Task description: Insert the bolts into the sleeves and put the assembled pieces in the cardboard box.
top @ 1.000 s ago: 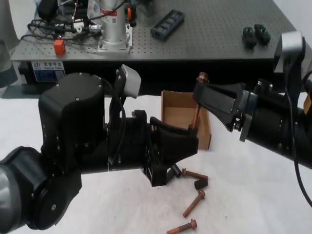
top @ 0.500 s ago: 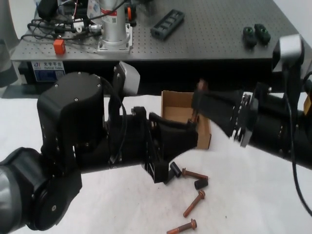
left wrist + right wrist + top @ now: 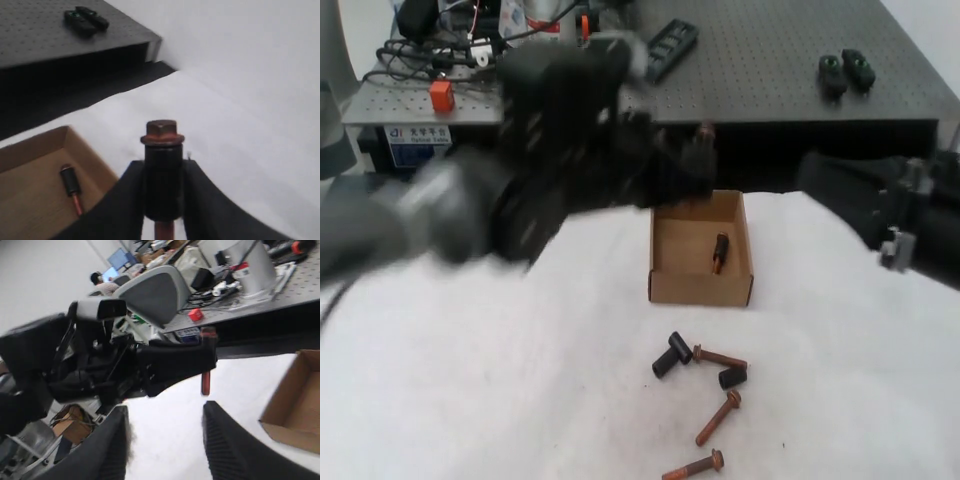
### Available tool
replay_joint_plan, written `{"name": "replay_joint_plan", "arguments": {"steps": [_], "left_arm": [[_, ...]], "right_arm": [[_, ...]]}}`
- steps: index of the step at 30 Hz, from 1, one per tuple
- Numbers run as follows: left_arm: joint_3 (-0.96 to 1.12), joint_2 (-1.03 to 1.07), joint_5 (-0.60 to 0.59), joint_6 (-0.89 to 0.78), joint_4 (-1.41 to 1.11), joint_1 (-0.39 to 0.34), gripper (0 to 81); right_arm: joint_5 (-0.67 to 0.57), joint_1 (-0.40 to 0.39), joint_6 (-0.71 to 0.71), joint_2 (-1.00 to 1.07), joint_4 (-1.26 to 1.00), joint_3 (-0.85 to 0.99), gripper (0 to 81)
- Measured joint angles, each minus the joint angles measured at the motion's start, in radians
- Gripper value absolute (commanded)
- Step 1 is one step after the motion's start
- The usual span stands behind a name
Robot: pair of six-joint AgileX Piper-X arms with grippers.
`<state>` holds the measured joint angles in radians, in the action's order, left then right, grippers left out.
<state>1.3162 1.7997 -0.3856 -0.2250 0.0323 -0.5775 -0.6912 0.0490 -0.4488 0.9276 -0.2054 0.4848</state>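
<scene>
Left arm now up from front-left of cardboard box (image 3: pixel 700 288) to behind it, motion-blurred. Right arm pulled back to right of box, bolt no longer in it.

- Left gripper (image 3: pixel 162 166): clamped on black sleeve (image 3: pixel 161 197), copper bolt (image 3: pixel 161 131) through it, head protruding; held beyond box's rear wall.
- Right gripper (image 3: pixel 165 410): fingers apart, nothing between.
- One assembled piece (image 3: pixel 720 252) lies inside box.
- In front of box on white cloth (image 3: pixel 520 380): three loose sleeves (image 3: pixel 669 356), three loose bolts (image 3: pixel 718 418).

High, wrist views sharing cardboard box (image 3: pixel 700 288)
</scene>
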Motion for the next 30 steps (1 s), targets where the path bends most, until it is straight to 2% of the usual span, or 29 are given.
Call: {"name": "replay_joint_plan", "arguments": {"steps": [4, 7, 11, 13, 15, 20, 22, 25, 30], "left_arm": [[0.484, 0.344, 0.097, 0.051, 0.429, 0.0, 0.6], [0.74, 0.52, 0.146, 0.093, 0.636, 0.0, 0.6], [0.964, 0.683, 0.185, 0.117, 0.79, 0.0, 0.6], [1.022, 0.74, 0.191, 0.12, 0.841, 0.0, 0.3], [1.028, 0.749, 0.194, 0.122, 0.85, 0.0, 3.7], [1.036, 0.759, 0.197, 0.122, 0.86, 0.0, 30.6], [1.043, 0.757, 0.197, 0.122, 0.864, 0.0, 37.3], [1.058, 0.733, 0.184, 0.129, 0.952, 0.0, 35.2], [1.058, 0.635, 0.231, 0.191, 1.091, 0.0, 23.9]], "right_arm": [[0.0, 0.079, 0.03, -0.027, 0.099, 0.0, 34.7], [0.016, 0.111, 0.043, -0.028, 0.135, 0.0, 34.7], [0.053, 0.112, 0.05, -0.028, 0.135, 0.0, 34.7], [0.061, 0.112, 0.053, -0.028, 0.135, 0.0, 34.7], [0.068, 0.112, 0.055, -0.028, 0.143, 0.0, 34.7], [0.112, 0.109, 0.113, -0.028, 0.205, 0.0, 34.7], [0.139, 0.105, 0.154, -0.028, 0.257, 0.0, 34.7], [0.16, 0.095, 0.204, -0.022, 0.329, 0.006, 34.7], [0.258, 0.026, 0.407, 0.086, 0.545, 0.095, 34.7]]}}
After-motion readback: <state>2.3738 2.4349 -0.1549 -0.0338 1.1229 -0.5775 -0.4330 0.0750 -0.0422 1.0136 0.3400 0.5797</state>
